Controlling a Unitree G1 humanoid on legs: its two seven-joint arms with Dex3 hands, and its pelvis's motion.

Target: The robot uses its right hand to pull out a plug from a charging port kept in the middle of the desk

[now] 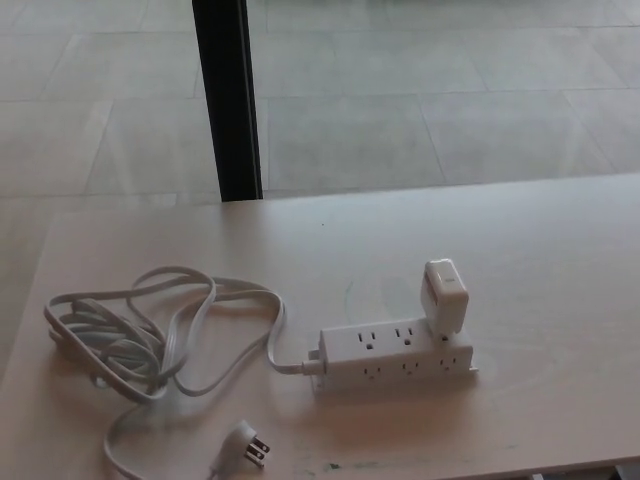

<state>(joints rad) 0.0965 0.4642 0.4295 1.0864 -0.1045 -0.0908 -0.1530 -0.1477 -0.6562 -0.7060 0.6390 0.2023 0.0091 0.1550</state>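
Neither of the robot's hands appears in the head view, so whether their fingers are spread, clenched or grasping anything cannot be told. Nothing touches the plug.

By the look of things, the task has not begun: the white charger plug (445, 296), a rounded block adapter, sits seated in the rightmost outlet on the top face of the white power strip (396, 355), standing up from it and leaning a little away from the camera. The whole job remains: the right hand has to come into view, close on the adapter and draw it up and out of the socket.

The strip lies flat near the middle of the pale wooden desk (560, 260), its long side roughly parallel to the near edge, with a second row of outlets on its front face, all apparently empty. Its grey-white cord (150, 330) leaves the left end and trails off into loose loops on the left of the desk, ending in a three-prong wall plug (247, 443) lying unplugged near the front edge. Beyond the desk, a black window post (228, 100) stands against a tiled floor (420, 90).
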